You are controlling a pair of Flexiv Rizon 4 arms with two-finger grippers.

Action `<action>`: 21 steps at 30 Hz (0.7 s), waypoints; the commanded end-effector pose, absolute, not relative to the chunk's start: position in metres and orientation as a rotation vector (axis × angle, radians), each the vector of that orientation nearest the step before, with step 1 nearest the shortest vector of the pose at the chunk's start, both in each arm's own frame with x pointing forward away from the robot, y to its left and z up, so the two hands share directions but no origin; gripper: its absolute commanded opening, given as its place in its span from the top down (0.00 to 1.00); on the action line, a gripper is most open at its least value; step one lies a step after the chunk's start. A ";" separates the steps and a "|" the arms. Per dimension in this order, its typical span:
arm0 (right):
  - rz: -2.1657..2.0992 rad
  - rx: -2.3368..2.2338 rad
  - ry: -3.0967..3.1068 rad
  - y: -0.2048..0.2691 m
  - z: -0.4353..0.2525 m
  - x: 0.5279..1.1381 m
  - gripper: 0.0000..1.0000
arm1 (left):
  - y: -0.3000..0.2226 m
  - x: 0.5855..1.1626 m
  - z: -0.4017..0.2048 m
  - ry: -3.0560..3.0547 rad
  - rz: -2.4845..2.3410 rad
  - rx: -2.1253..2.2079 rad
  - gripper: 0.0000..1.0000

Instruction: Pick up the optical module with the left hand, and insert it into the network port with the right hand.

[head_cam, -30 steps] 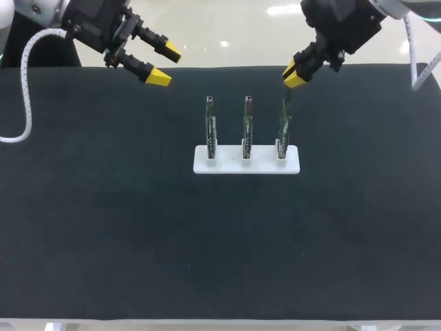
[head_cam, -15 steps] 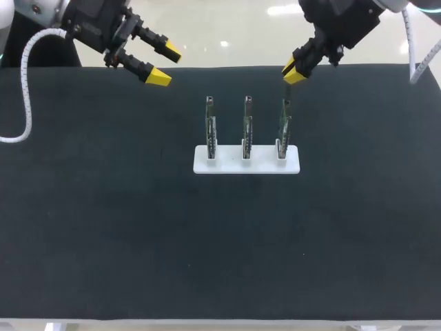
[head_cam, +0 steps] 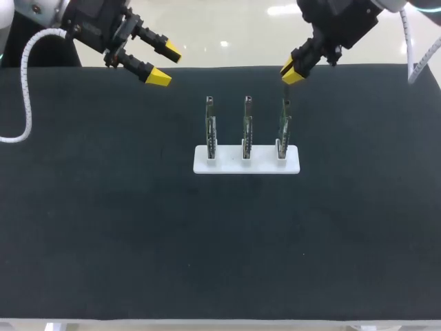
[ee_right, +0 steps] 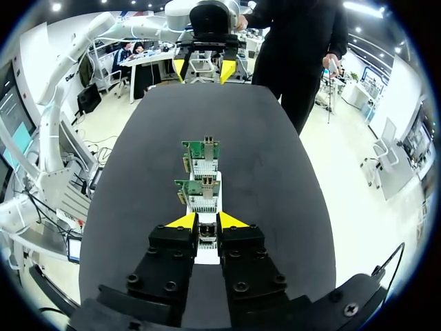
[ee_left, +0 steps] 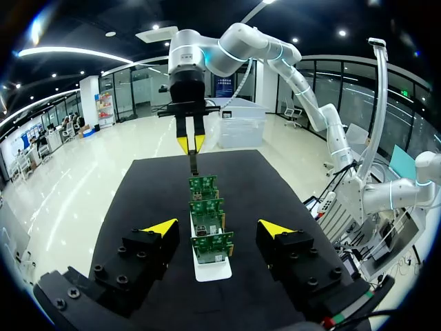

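Note:
A white base (head_cam: 227,164) at mid-table carries three upright green circuit boards, each with a port at its top edge. My right gripper (head_cam: 289,72) hangs over the rightmost board (head_cam: 283,129), shut on a thin dark optical module (ee_left: 193,162) that points down with its lower end at that board's top. In the right wrist view the module (ee_right: 207,233) sits between the yellow tips of the right gripper (ee_right: 207,222). My left gripper (head_cam: 165,64) is open and empty above the table's far left, well apart from the leftmost board (head_cam: 210,124).
The dark mat (head_cam: 138,227) covers the whole table. The middle board (head_cam: 247,125) stands between the other two, with narrow gaps on either side. In the left wrist view the row of boards (ee_left: 210,241) runs straight ahead of the left gripper (ee_left: 218,227).
My right gripper has barely moved, with the module still in it. The left arm and the boards have not moved.

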State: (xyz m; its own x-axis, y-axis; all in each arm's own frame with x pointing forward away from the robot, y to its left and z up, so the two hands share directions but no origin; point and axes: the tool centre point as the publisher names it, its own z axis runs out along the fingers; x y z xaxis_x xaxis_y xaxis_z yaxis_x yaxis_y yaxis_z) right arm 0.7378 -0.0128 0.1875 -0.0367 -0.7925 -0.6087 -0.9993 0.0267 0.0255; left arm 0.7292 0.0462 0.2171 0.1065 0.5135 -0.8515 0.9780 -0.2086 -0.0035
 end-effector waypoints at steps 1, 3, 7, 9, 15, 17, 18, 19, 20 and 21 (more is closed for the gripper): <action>0.640 -1.814 1.883 -0.012 0.185 0.738 1.00 | 0.046 0.730 0.217 1.458 -1.005 1.798 0.00; 0.639 -1.812 1.883 -0.013 0.185 0.738 1.00 | 0.046 0.730 0.217 1.458 -1.005 1.798 0.00; 0.642 -1.807 1.884 -0.012 0.183 0.738 1.00 | 0.046 0.730 0.217 1.458 -1.005 1.798 0.00; 0.642 -1.805 1.884 -0.012 0.183 0.738 1.00 | 0.046 0.730 0.217 1.458 -1.005 1.798 0.00; 0.639 -1.811 1.898 -0.011 0.190 0.737 1.00 | 0.046 0.730 0.217 1.458 -1.005 1.798 0.00; 0.640 -1.814 1.903 -0.012 0.192 0.737 1.00 | 0.046 0.730 0.217 1.458 -1.005 1.798 0.00; 0.641 -1.815 1.904 -0.012 0.193 0.736 1.00 | 0.046 0.730 0.217 1.458 -1.005 1.798 0.00; 0.641 -1.816 1.904 -0.012 0.193 0.736 1.00 | 0.046 0.730 0.217 1.458 -1.005 1.798 0.00; 0.641 -1.816 1.905 -0.012 0.193 0.736 1.00 | 0.046 0.730 0.217 1.458 -1.005 1.798 0.00; 0.643 -1.816 1.906 -0.012 0.193 0.736 1.00 | 0.046 0.730 0.217 1.458 -1.005 1.798 0.00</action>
